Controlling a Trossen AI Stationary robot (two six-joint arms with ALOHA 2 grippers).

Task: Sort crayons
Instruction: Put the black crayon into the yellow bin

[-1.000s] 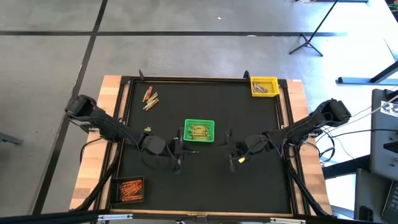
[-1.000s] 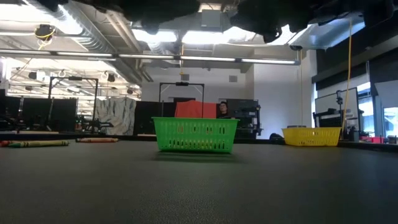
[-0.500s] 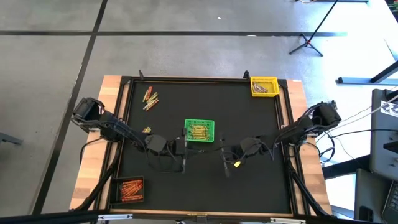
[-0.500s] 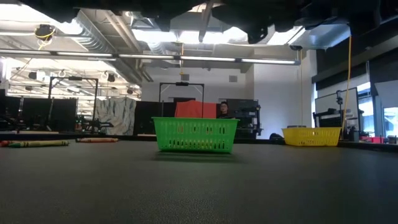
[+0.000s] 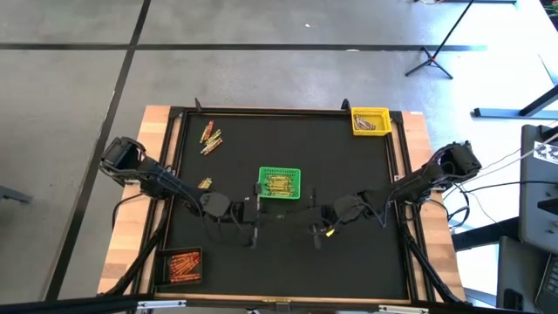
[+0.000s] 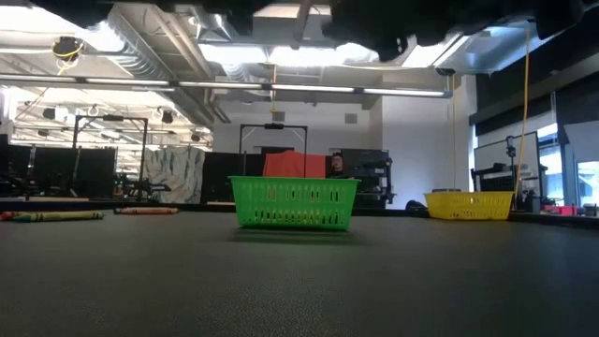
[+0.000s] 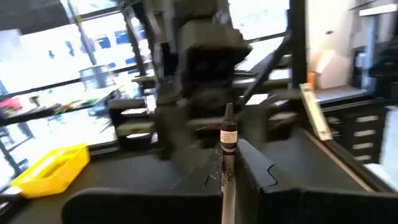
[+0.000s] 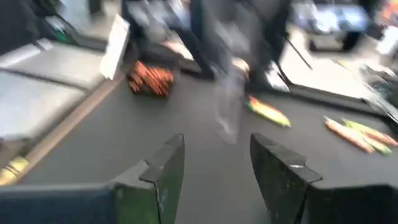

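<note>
My left gripper (image 5: 255, 225) hangs above the black mat near the table's middle, shut on a grey crayon (image 7: 227, 155). My right gripper (image 5: 316, 228) faces it from the right, open and empty (image 8: 214, 171), a short way off. The green basket (image 5: 279, 183) with crayons stands on the mat just beyond both grippers. Loose crayons lie at the far left (image 5: 210, 138), and a few more lie on the mat near the left arm (image 5: 205, 183). My left gripper pinches the grey crayon between its two fingers by its lower, wrapped part (image 7: 225, 186). The crayon runs along the fingers, and its dark tip (image 7: 228, 112) sticks out past them toward my right gripper. It is lifted clear of the mat.
A yellow basket (image 5: 370, 120) stands at the far right corner. A black basket of orange crayons (image 5: 181, 266) sits at the near left corner. A raised frame (image 5: 261, 111) edges the mat. In the low view the green basket (image 6: 295, 203) stands mid-table.
My right gripper has gone toward the table's left, closer to my left gripper, staying open. My left gripper has tipped up toward level with the crayon still held.
</note>
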